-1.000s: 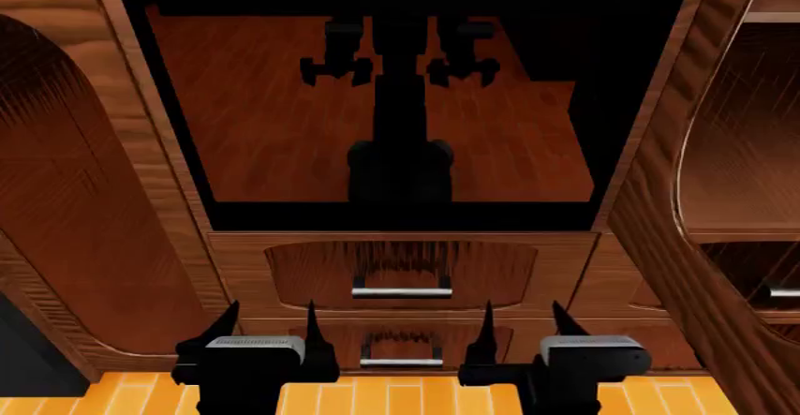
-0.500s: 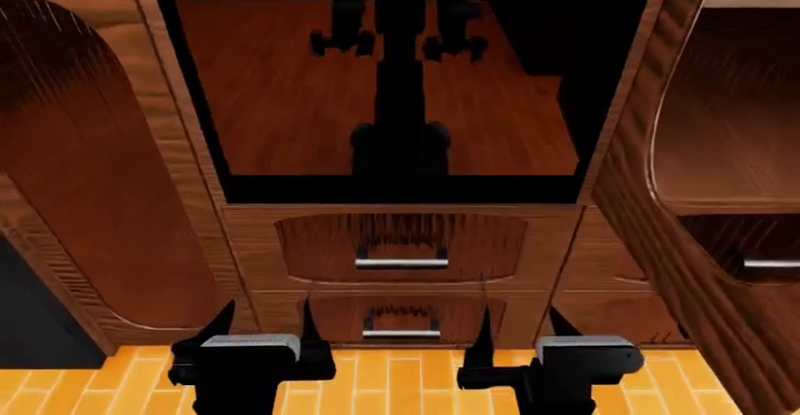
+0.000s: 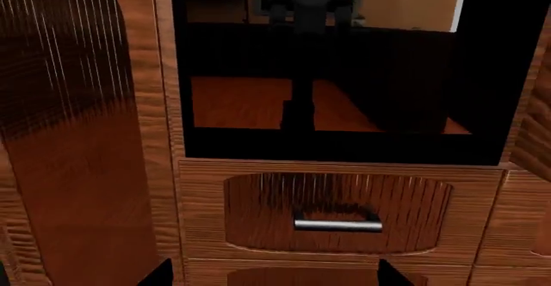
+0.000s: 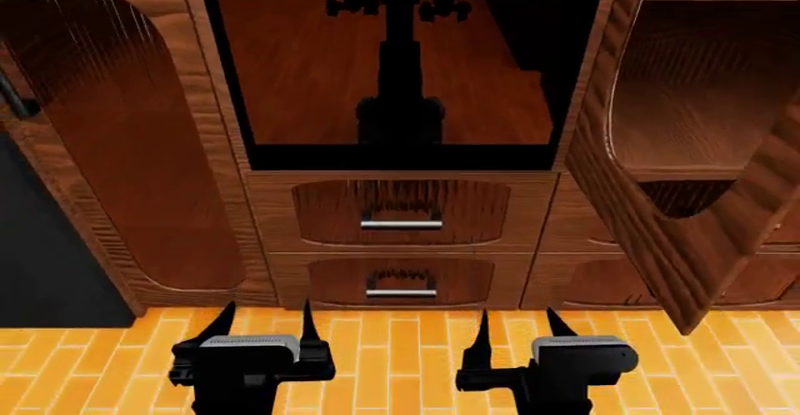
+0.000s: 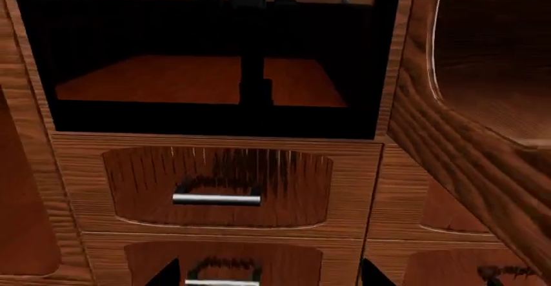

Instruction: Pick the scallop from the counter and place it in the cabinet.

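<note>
The scallop and the counter are out of view in every frame. The cabinet [image 4: 281, 211] fills the head view ahead of me: dark reddish-brown wood with two stacked drawers, an upper bar handle [image 4: 402, 224] and a lower one [image 4: 402, 293]. My left gripper [image 4: 268, 314] and right gripper [image 4: 518, 319] hang low over the floor, short of the drawers. Both are open and hold nothing. In the wrist views the left gripper [image 3: 275, 274] and right gripper [image 5: 268, 274] show only dark fingertips spread wide, facing the upper drawer handle [image 3: 337, 224] [image 5: 216, 199].
Above the drawers a glossy dark panel [image 4: 400, 68] mirrors my own body. At the right a cabinet door [image 4: 662, 237] stands swung open, with shelves [image 4: 681, 167] behind it. Orange tiled floor [image 4: 400, 354] lies under the grippers. A dark unit [image 4: 51, 256] borders the cabinet's left.
The cabinet has drawn away and slid up in the head view, so more floor and the open right door show. Both grippers keep their place and stay open.
</note>
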You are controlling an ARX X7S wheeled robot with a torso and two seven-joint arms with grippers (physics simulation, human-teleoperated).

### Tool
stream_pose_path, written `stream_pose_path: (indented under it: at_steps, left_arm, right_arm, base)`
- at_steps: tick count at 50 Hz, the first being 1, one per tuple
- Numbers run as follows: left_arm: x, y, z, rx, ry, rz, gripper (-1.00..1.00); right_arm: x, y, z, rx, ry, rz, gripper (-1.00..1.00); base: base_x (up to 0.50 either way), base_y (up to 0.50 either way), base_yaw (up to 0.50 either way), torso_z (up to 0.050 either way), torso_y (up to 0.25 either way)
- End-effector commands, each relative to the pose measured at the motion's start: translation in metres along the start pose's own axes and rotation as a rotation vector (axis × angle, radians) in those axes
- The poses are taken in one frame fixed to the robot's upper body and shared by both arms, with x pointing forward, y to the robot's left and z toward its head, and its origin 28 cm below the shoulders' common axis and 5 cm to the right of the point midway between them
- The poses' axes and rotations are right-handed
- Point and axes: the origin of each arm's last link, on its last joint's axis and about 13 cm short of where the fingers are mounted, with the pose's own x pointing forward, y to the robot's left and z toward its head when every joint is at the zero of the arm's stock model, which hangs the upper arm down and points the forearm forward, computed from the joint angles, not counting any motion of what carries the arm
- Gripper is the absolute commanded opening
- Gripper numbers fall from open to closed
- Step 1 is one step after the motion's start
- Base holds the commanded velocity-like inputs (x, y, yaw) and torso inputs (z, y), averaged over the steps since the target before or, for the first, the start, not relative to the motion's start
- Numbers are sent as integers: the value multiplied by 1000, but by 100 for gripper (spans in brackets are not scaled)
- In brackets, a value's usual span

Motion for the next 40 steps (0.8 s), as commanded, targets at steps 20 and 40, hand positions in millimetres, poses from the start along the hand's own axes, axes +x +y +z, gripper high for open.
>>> stream_pose_path:
  at_steps: [20, 40]
  left_arm:
    - [1, 1, 0, 5, 0, 13, 100]
    - [1, 1, 0, 15, -11, 24, 100]
  right_arm:
    - [-1, 1, 1, -19, -7, 7, 100]
    - [-2, -1, 3, 47, -22, 2, 100]
  base:
    - [-499, 0, -10, 50, 21]
    - [-357, 8, -303, 5, 3]
